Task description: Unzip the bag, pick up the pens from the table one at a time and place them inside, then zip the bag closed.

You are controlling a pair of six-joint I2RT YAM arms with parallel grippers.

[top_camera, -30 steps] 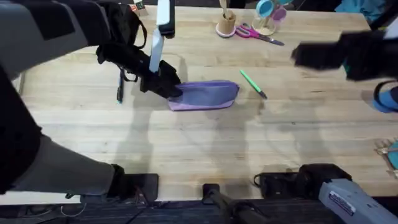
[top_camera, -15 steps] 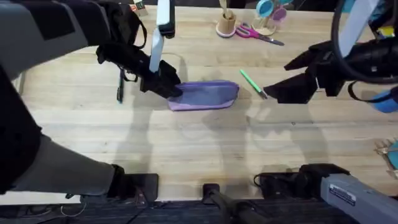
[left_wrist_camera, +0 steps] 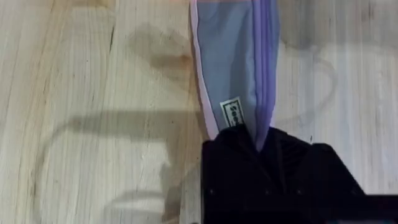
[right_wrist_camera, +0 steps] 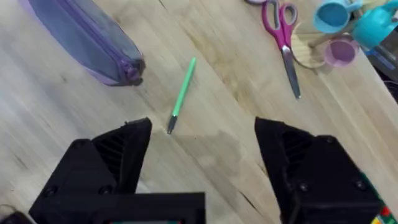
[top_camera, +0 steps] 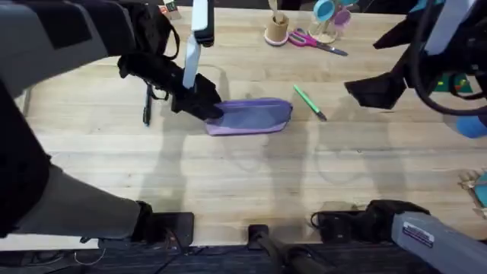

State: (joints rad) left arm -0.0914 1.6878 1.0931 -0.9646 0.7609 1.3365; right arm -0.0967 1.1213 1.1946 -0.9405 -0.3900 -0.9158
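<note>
Since the earlier frame the right gripper (right_wrist_camera: pixel 202 168) has shifted slightly sideways and lowered near the green pen (top_camera: pixel 310 102), jaws spread wide and empty, while the left gripper (top_camera: pixel 199 103) stays clenched on the left end of the lilac pouch (top_camera: pixel 251 116). The pouch lies zipped on the table (top_camera: pixel 251 183) — green pen just right of it, black pen (top_camera: pixel 147 106) to its left. Risk: a descent misaligned with the thin pen could roll it away, and any left-arm shift would drag the pouch.

Left hand (top_camera: pixel 207 106) on bag (top_camera: pixel 251 116)
</note>
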